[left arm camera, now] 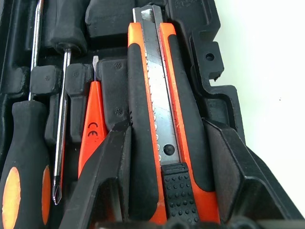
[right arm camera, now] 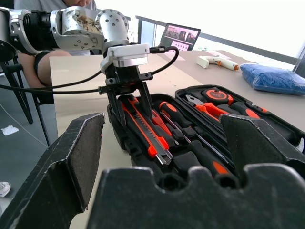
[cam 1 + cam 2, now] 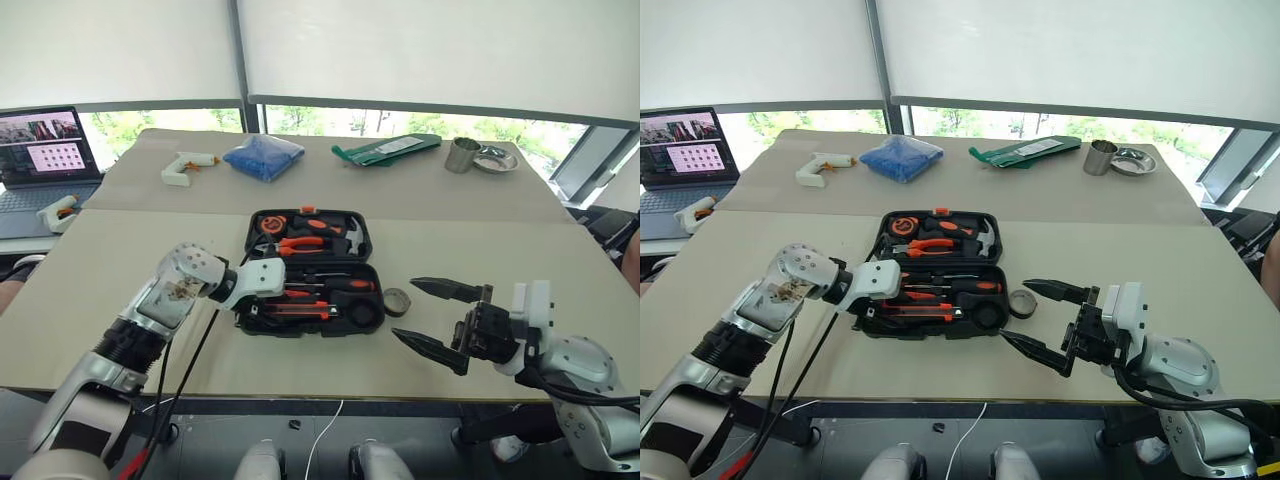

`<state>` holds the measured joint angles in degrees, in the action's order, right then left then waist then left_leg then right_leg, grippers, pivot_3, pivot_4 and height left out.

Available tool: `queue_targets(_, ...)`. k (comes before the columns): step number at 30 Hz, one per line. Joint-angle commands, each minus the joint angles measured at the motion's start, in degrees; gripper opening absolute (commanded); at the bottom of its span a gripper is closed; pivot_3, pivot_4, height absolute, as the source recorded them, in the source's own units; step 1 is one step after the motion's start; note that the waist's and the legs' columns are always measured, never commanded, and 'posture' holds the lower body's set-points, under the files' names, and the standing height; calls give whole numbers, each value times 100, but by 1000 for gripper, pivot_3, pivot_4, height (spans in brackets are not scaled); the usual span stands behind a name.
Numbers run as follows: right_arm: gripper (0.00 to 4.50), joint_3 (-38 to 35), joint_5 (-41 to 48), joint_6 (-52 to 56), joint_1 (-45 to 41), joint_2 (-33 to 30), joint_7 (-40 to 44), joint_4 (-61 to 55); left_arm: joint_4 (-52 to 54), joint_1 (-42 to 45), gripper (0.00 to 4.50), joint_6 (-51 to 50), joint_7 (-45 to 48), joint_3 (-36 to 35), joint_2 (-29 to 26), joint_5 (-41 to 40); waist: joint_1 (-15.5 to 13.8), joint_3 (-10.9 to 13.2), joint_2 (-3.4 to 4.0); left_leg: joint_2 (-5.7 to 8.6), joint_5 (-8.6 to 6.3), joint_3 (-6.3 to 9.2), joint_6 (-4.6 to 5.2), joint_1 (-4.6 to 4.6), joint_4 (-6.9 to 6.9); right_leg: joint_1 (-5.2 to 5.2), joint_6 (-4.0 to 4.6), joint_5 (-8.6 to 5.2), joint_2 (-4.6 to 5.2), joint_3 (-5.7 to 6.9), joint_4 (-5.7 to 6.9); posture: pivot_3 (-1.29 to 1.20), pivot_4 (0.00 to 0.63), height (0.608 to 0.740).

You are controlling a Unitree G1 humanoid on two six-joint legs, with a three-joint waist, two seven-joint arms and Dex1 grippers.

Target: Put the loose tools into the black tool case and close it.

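The black tool case (image 3: 362,240) lies open in the middle of the table. The black-and-orange utility knife (image 1: 162,119) rests in a slot along the case's near edge. My left gripper (image 2: 131,107) points down on the knife's end and is shut on it, one finger against each side. Beside the knife lie a slim all-orange screwdriver (image 1: 93,129) and an orange-and-black-handled screwdriver (image 1: 24,191). The small dark tape roll (image 3: 397,301) sits on the table just right of the case. My right gripper (image 3: 403,308) hovers open, level, near the tape roll, holding nothing.
Orange-handled pliers (image 3: 300,243) and a hammer (image 3: 345,235) fill the case's far half. At the table's back are a white glue gun (image 3: 185,165), a blue bag (image 3: 263,157), a green packet (image 3: 385,149), a metal cup (image 3: 461,155) and a bowl (image 3: 495,159). A laptop (image 3: 40,160) stands far left.
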<state>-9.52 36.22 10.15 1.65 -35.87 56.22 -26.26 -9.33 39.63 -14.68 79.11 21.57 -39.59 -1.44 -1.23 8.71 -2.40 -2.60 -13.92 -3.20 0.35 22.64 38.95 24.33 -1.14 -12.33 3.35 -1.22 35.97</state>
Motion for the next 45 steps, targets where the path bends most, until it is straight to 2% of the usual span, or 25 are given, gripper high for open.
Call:
queue_targets(1, 4500, -16, -27, -177, -73, 48, 36, -10, -80, 63, 2752, 62, 67, 48, 250, -99, -14, 0, 0, 1, 0, 1, 0, 0, 1, -1, -1, 0, 0, 0, 0, 0, 150, 740)
queue_targets(3, 4500, -2, -38, -169, -73, 66, 48, -2, -216, 74, 3234, 328, -3, -157, 401, -239, -31, -1, 1, 5, 0, 4, 0, 1, 2, -4, -3, -2, 2, -1, -1, 0, 150, 740)
queue_targets(6, 4500, 9, -51, -157, -60, 84, 66, 9, -490, 69, 4357, 538, 41, -652, 600, -717, -13, -1, 1, 8, 0, 5, 0, 9, 3, 0, -5, -2, 2, -4, -4, 0, 150, 740)
queue_targets(13, 4500, 55, -100, -157, -45, 169, 81, 37, -722, -198, 4435, 550, 382, -1539, 511, -1651, 109, -1, 1, 0, -2, 13, 4, 15, 1, 8, -1, 0, -7, -1, 0, 0, 150, 740)
queue_targets(16, 4500, 91, -128, -168, -79, 212, 94, 79, -849, -331, 3731, 969, 266, -1768, 534, -1679, 104, -1, 1, 0, -2, 14, 4, 13, 2, 7, -2, -1, -7, -1, 4, 0, 150, 740)
queue_targets(19, 4500, 115, -142, -182, -101, 236, 108, 121, -939, -495, 2647, 1623, 177, -1786, 575, -1508, 97, -1, 1, 2, -2, 12, 4, 10, 3, 3, -3, 0, -4, -1, 3, 0, 150, 740)
queue_targets(25, 4500, 126, -211, -248, -146, 266, 111, 222, -719, -979, 538, 1711, 146, -1517, 724, -1461, 65, -1, 2, 3, -2, 10, 4, 10, 3, 4, 3, 3, -2, -2, 2, 0, 150, 740)
queue_targets(27, 4500, 152, -251, -287, -147, 291, 85, 239, -700, -1139, 146, 1734, -45, -1430, 922, -1416, 64, -1, 2, 2, -2, 10, 4, 10, 2, 4, 3, 3, -3, -2, 2, 0, 150, 740)
queue_targets(34, 4500, 183, -265, -280, -77, 326, 21, 162, -1176, -1233, 146, 1901, -834, -1042, 1078, -543, 55, -6, 10, 3, -2, 8, 4, -12, 3, -13, -2, 0, -2, -5, 5, 0, 150, 740)
queue_targets(39, 4500, 179, -246, -233, -49, 323, -24, 97, -796, -1387, 146, 962, -1110, -1032, 1272, -738, 41, -20, 29, 5, 5, 5, 11, -36, 4, -34, -1, 1, 2, -8, 10, 0, 150, 740)
queue_targets(45, 4500, 173, -177, -153, 18, 299, -59, 9, -380, -1528, 146, -96, -1249, -1104, 1185, -913, 61, -38, 52, 7, 8, -6, 13, -46, 3, -31, 23, -9, 0, -31, 13, 0, 150, 740)
